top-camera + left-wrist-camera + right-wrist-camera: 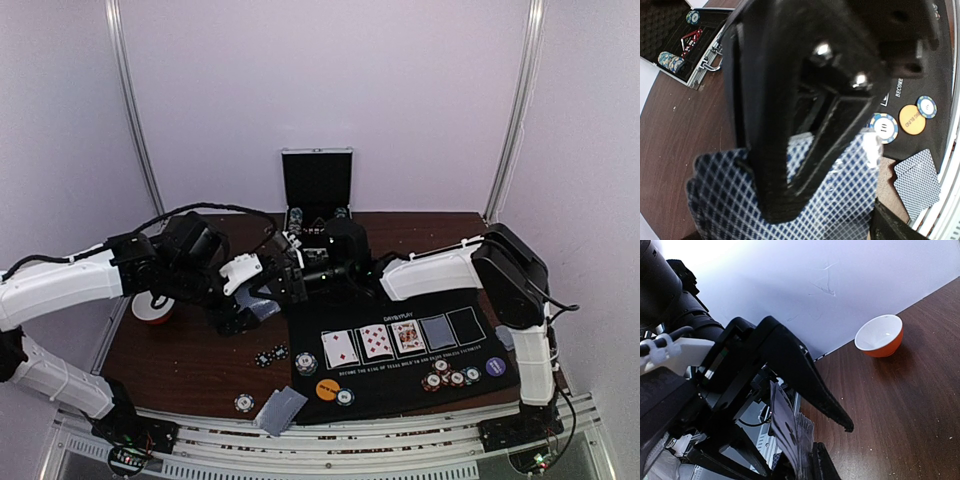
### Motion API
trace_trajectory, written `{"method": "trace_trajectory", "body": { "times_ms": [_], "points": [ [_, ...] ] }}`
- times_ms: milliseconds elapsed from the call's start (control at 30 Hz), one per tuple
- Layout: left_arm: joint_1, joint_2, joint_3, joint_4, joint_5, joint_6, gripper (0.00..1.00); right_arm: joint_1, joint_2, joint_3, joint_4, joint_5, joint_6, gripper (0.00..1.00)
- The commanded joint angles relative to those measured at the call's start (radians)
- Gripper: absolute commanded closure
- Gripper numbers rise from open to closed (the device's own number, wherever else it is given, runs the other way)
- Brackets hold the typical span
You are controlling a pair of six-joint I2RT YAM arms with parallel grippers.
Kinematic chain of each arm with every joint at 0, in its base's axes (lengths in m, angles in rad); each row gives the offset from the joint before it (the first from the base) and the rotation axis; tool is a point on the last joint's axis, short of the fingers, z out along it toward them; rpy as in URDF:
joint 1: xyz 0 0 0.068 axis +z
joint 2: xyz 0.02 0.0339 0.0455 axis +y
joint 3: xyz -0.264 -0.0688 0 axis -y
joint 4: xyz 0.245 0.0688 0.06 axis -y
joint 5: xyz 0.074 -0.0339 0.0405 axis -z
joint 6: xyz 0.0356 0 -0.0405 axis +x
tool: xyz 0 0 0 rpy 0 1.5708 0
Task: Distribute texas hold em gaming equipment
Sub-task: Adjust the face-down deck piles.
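Observation:
A stack of blue-checked playing cards (262, 308) hangs above the brown table, left of the black mat (400, 385), where the two arms meet. My right gripper (805, 465) is shut on the cards (790, 435), seen edge-on in the right wrist view. My left gripper (258, 290) stands open around the same cards (730, 200), and its long black finger (810, 380) is clear of them. On the mat lie three face-up cards (375, 341), one face-down card (438, 331), an orange button (327, 389), a purple button (495, 366) and several chips (450, 377).
An open silver case (317, 185) stands at the back of the table. An orange-and-white bowl (152, 308) sits at the left under my left arm. A small face-down card pile (280, 410) and loose chips (270, 355) lie near the front edge.

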Motion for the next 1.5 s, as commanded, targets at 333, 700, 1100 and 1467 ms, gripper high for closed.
{"method": "trace_trajectory", "body": {
  "times_ms": [333, 700, 1100, 1467],
  "points": [
    [0.005, 0.056, 0.019, 0.056, -0.043, 0.027, 0.14, 0.046, -0.133, -0.074, -0.023, 0.075, 0.067, 1.0],
    [0.004, 0.012, 0.008, 0.073, -0.02, 0.024, 0.47, 0.048, -0.157, -0.095, -0.093, 0.097, 0.038, 0.94],
    [0.005, 0.016, 0.021, 0.064, 0.019, 0.032, 0.6, 0.045, -0.176, -0.11, -0.182, 0.153, -0.028, 0.77],
    [0.004, 0.048, 0.051, 0.016, -0.013, 0.042, 0.67, 0.037, -0.141, -0.11, -0.164, 0.155, -0.012, 0.7]
  ]
}}
